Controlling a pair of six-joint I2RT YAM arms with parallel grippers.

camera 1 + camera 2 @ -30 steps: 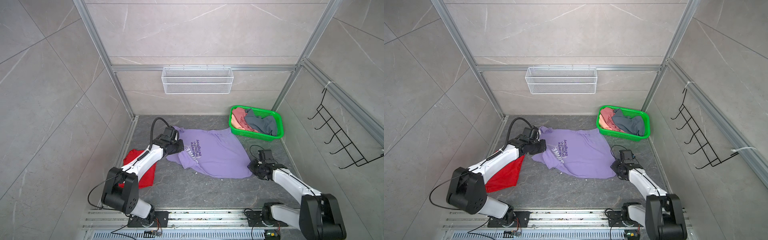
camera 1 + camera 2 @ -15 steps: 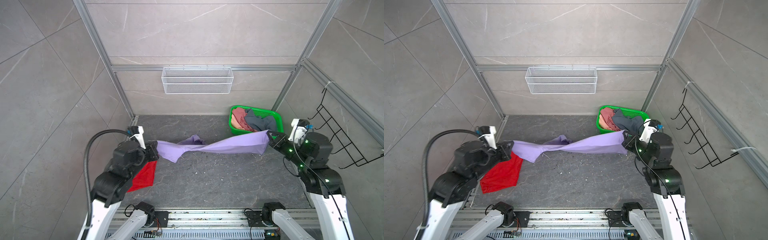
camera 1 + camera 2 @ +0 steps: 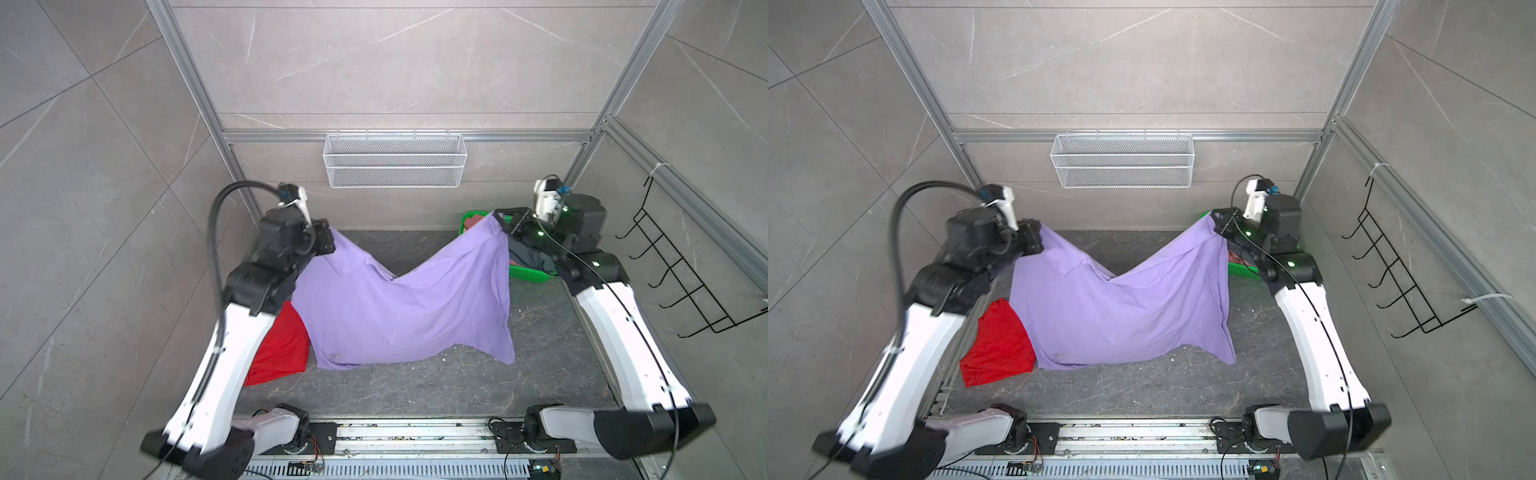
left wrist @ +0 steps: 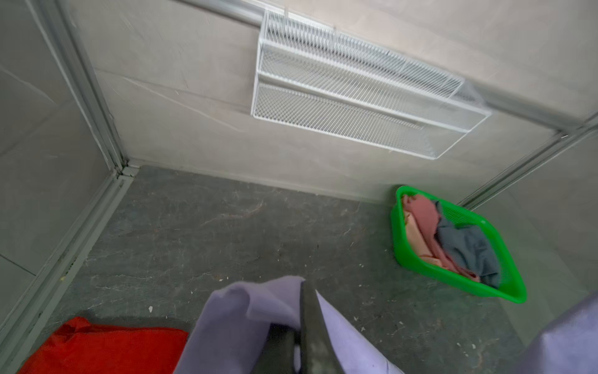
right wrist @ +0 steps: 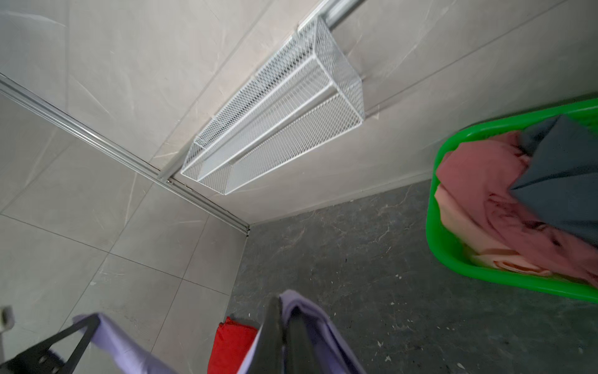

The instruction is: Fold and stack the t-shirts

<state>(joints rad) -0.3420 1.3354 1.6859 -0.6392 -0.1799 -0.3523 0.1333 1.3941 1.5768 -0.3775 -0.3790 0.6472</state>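
Lavender tee (image 3: pixel 399 307) aloft between grippers

Centre: raised shirt (image 3: pixel 395 316); left: floor shirt (image 3: pixel 278 353); rear right: basket (image 3: pixel 528 274)

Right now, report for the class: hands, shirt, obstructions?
Both shut on lavender t-shirt: left hand, right hand. Shirt held up, spread between them, sagging mid-top. On floor, red t-shirt partly behind it; green basket by right hand.

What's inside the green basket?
The green basket holds crumpled shirts: a pink tee, a peach tee and a grey-blue tee. Whatever lies beneath them is covered. In both top views the lavender t-shirt hides much of it.
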